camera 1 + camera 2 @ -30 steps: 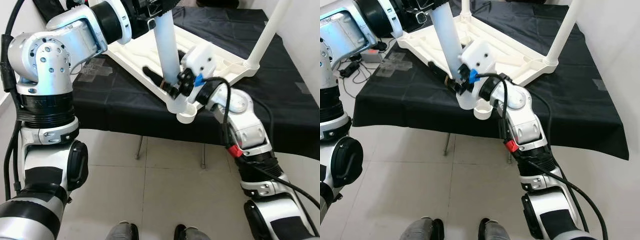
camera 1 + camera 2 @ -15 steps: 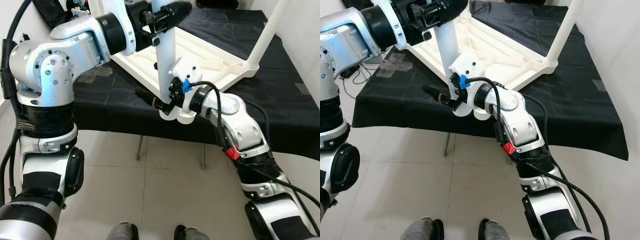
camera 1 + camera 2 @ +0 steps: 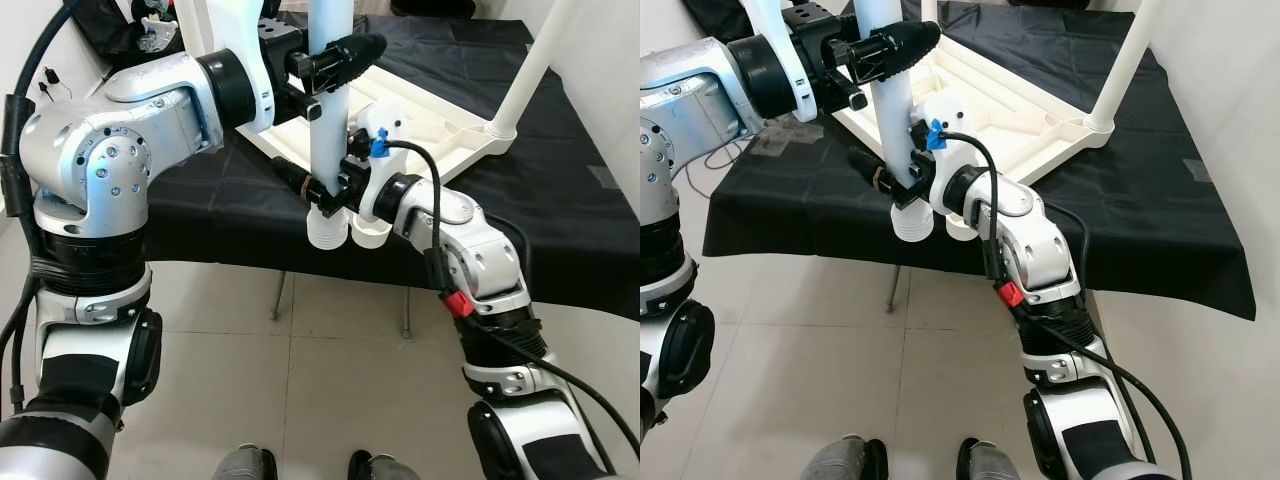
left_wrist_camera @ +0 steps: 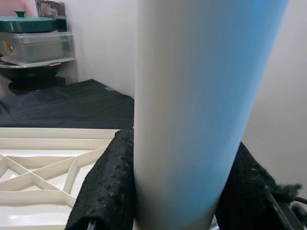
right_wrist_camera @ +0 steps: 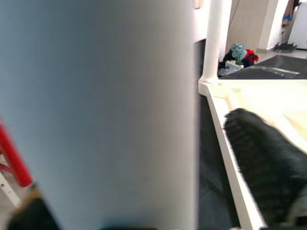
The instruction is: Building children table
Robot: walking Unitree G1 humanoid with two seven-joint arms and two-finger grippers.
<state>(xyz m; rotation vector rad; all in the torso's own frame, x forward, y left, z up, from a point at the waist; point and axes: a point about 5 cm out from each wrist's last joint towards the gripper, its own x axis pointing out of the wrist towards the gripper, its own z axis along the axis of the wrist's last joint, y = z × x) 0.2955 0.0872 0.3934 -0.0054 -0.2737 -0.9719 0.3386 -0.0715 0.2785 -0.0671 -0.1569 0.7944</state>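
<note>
Bright even indoor light, soft shadows; head views sharp; wrist views blurred, close white leg [image 4: 192,110] unfocused.

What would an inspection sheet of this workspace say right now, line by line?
Surface: black-draped table.
Job's things: white table top upside down, two legs fitted; loose white leg held upright beside the near corner socket.
Clutter: tape patch on the cloth.
Grippers: left gripper shut on the loose leg, right gripper open around it.
Cables: black cable along the right arm.
Surroundings: tiled floor, white walls.
</note>
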